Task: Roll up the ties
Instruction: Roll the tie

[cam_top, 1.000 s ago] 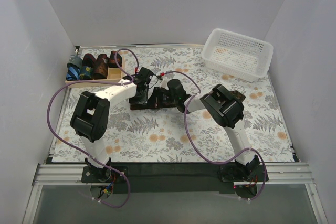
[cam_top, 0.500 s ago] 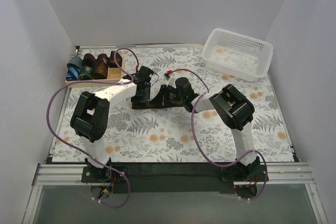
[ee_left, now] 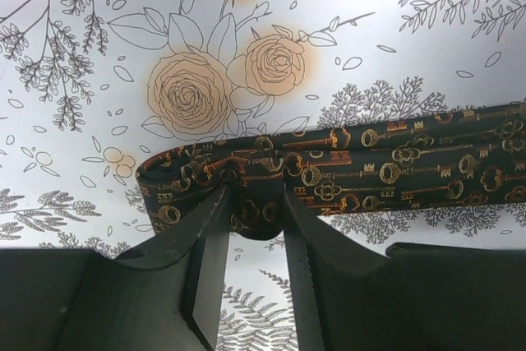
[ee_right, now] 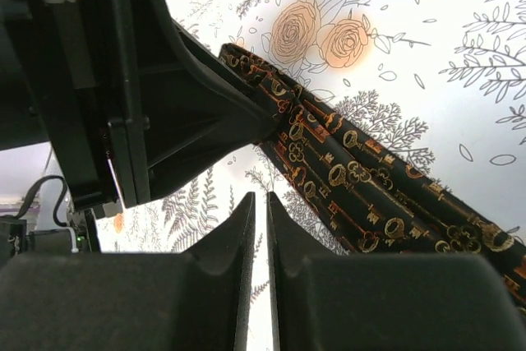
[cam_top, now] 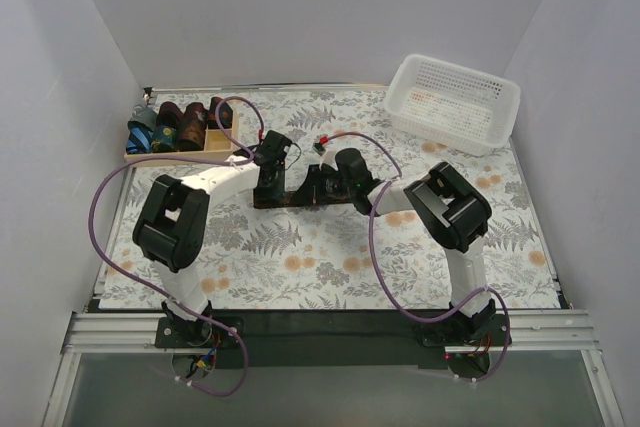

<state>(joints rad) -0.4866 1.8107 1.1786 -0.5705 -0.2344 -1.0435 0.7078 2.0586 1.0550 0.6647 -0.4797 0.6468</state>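
Left hand (ee_left: 255, 207) pinching the folded end of a dark tie (ee_left: 394, 170).
The tie, smooth black fabric printed with gold keys, runs as a flat narrow band to that hand's right, its rounded fold nipped in the ribbed jaws. Right hand (ee_right: 260, 207), the band ahead and right of it, has jaws pressed almost together on nothing. Bench (cam_top: 300, 257): pale cloth with grey ferns and orange roses; white walls (cam_top: 300, 17).
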